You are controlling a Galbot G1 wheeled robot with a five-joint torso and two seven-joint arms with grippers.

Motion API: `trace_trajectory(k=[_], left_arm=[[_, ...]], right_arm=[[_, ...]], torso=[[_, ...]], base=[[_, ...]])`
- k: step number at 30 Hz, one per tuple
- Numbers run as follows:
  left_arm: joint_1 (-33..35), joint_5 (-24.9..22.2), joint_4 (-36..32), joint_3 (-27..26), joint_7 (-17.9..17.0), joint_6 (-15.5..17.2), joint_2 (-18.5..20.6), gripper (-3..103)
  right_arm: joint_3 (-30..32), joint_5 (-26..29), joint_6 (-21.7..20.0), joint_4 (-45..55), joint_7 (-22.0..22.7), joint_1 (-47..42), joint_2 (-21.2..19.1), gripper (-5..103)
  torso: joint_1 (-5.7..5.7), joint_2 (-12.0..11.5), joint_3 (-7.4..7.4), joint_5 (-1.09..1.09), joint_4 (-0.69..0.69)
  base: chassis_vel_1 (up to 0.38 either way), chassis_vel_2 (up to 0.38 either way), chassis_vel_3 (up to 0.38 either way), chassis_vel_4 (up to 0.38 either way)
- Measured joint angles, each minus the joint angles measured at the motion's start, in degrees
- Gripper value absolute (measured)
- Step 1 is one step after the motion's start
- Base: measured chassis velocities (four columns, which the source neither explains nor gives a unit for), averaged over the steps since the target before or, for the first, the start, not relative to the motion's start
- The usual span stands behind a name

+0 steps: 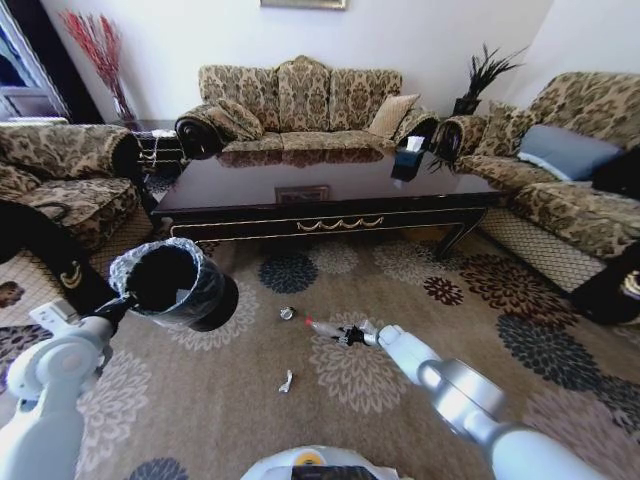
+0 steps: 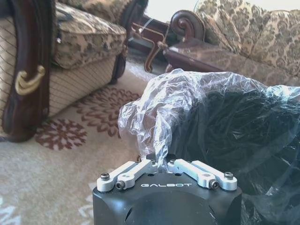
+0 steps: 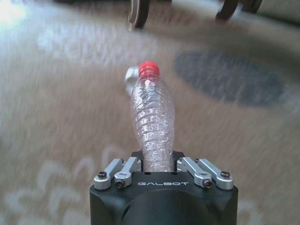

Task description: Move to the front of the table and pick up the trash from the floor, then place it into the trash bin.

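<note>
Right gripper (image 3: 159,161) pinches the bottle (image 3: 153,123) at its base end, fingers pressed against both sides; red cap (image 3: 148,69) points away from the wrist. In the head view the bottle (image 1: 328,330) sits low over the floor (image 1: 420,330), roughly level, cap toward the robot's left, in front of the table (image 1: 330,190)

Left gripper (image 2: 161,164) is clamped on the bin (image 1: 180,285) at its rim, liner (image 2: 187,101) bunched between the fingers. Bin is held up at the robot's left, tilted, mouth facing up and toward the head camera

On the carpet: small silvery piece (image 1: 287,313) just beside the cap, between bottle and bin; white scrap (image 1: 286,381) nearer the robot. In the right wrist view the silvery piece (image 3: 131,78) shows just behind the cap

Bottle and bin are apart, bottle not yet in the bin
</note>
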Motion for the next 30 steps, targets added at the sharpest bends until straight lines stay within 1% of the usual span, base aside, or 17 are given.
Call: trace_trajectory(k=[1,2,3,4,6,7,8,10,11,12,14,15,19,20,23,25,30], left_arm=[[0.01,0.09,0.18,0.66,0.23,-0.16,0.0,3],[0.16,0.38,0.44,1.68,0.57,-0.45,0.0,3],[0.51,0.92,0.89,3.25,1.04,-0.86,0.01,3],[0.51,0.92,0.89,3.25,1.04,-0.86,0.01,3],[0.76,1.38,1.47,5.21,1.77,-1.05,0.25,3],[0.76,1.38,1.47,5.21,1.77,-1.05,0.25,3],[0.44,1.35,1.85,6.49,1.68,-1.05,0.78,3],[-0.61,-0.23,2.09,7.82,1.17,-0.72,1.68,3],[-1.49,-1.46,2.15,8.81,0.88,-0.36,2.51,3],[-1.49,-1.46,2.15,8.81,0.88,-0.36,2.51,3],[-2.56,-2.25,2.37,10.7,0.71,0.24,3.86,3],[-2.56,-2.25,2.37,10.7,0.71,0.24,3.86,3],[-3.78,-2.93,2.8,14.72,0.55,0.85,4.94,3],[-3.78,-2.93,2.8,14.72,0.55,0.85,4.94,3],[-5.01,-2.92,2.84,18.03,0.56,0.93,5.06,3],[-5.46,-2.86,2.85,19.52,0.56,0.93,5.3,3],[-7.8,-2.77,2.44,26.04,0.86,0.94,7.46,3]], right_arm=[[-0.69,2.0,-0.35,2.78,0.32,-0.16,-2.28,25],[-1.46,4.62,-0.89,6.16,1.48,-0.31,-5.25,25],[-2.3,8.54,-1.61,11.07,3.69,-0.49,-8.76,25],[-2.3,8.54,-1.61,11.07,3.69,-0.49,-8.76,25],[-3.28,14.71,-2.82,18.18,7.48,-0.6,-12.56,25],[-3.28,14.71,-2.82,18.18,7.48,-0.6,-12.56,25],[-3.42,20.21,-3.61,25.08,11.3,-0.6,-15.26,25],[-2.48,24.98,-3.95,32.49,15.68,-0.73,-17.78,25],[-1.17,27.41,-4.08,38.12,19.61,-1.25,-19.5,25],[-1.17,27.41,-4.08,38.12,19.61,-1.25,-19.5,25],[1.12,31.12,-4.51,47.01,24.75,-2.33,-22.3,25],[1.12,31.12,-4.51,47.01,24.75,-2.33,-22.3,25],[3.34,36.36,-5.42,58.68,31.69,-3.11,-27.2,25],[3.34,36.36,-5.42,58.68,31.69,-3.11,-27.2,25],[2.77,37.35,-5.81,64.52,35.02,-1.14,-29.6,25],[1.97,37.51,-6.02,66.67,35.55,0.37,-30.54,25],[-2.67,39.12,-7.13,73.8,37.48,8.9,-32.85,25]], torso=[[0.0,0.0,0.0,0.0,0.02],[0.0,0.0,-0.01,-0.03,-0.01],[0.0,0.0,-0.01,-0.08,-0.09],[0.0,0.0,-0.01,-0.08,-0.09],[0.0,0.0,0.0,-0.03,-0.09],[0.0,0.0,0.0,-0.03,-0.09],[0.0,0.0,0.0,-0.04,-0.07],[0.0,0.0,-0.01,-0.04,0.0],[0.0,0.01,-0.01,-0.03,0.0],[0.0,0.01,-0.01,-0.03,0.0],[0.0,0.0,-0.01,-0.03,0.0],[0.0,0.0,-0.01,-0.03,0.0],[0.0,0.0,-0.01,-0.04,-0.04],[0.0,0.0,-0.01,-0.04,-0.04],[0.0,0.0,-0.01,-0.04,-0.03],[0.0,0.0,-0.01,-0.04,-0.03],[0.0,0.0,-0.01,-0.05,-0.03]], base=[[0.0,0.0,0.0,0.0],[0.0,0.0,0.0,0.0],[0.0,0.0,0.0,0.0],[0.0,0.0,0.0,0.0],[0.0,0.0,0.0,0.0],[0.0,0.0,0.0,0.0],[0.0,0.0,0.0,0.0],[0.0,0.0,0.0,0.0],[0.0,0.0,0.0,0.0],[0.0,0.0,0.0,0.0],[0.0,0.0,0.0,0.0],[0.0,0.0,0.0,0.0],[0.0,0.0,0.0,0.0],[0.0,0.0,0.0,0.0],[0.0,0.0,0.0,0.0],[0.0,0.0,0.0,0.0],[0.0,0.0,0.0,0.0]])
